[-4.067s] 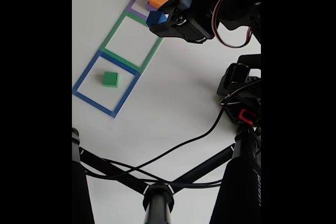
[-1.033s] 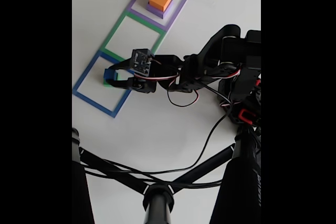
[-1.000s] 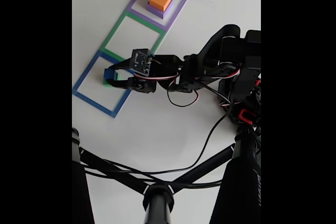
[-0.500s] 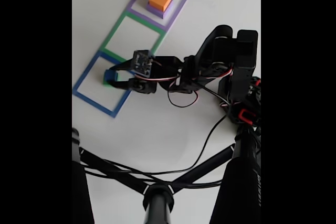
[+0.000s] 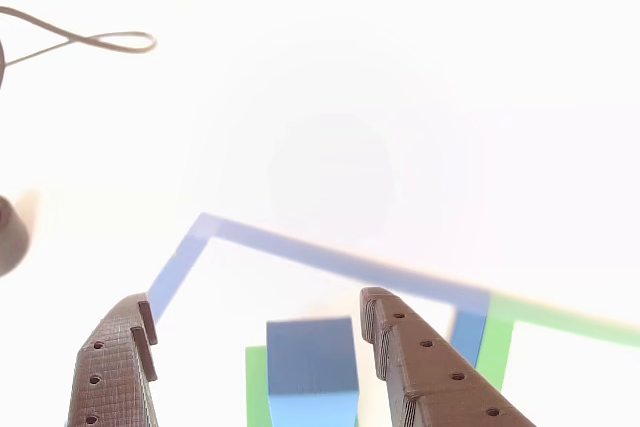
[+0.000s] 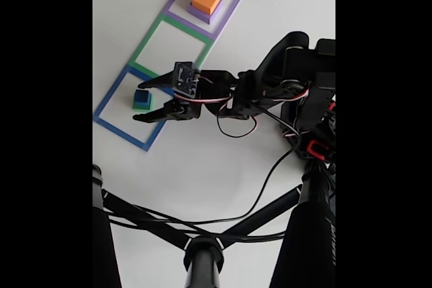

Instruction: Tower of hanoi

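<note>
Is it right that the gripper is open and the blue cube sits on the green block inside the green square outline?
Not quite. The fixed view shows the blue cube on the green block inside the blue square outline, not the green one. The rest holds: the gripper is open, its fingers apart on either side of the cube.

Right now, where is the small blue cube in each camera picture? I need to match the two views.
Other view: the blue cube sits at bottom centre, on a green block, between the open end effector fingers.
Fixed view: the blue cube is left of centre, inside the blue square outline, just ahead of the end effector.
Shared landmark: the blue square outline.
</note>
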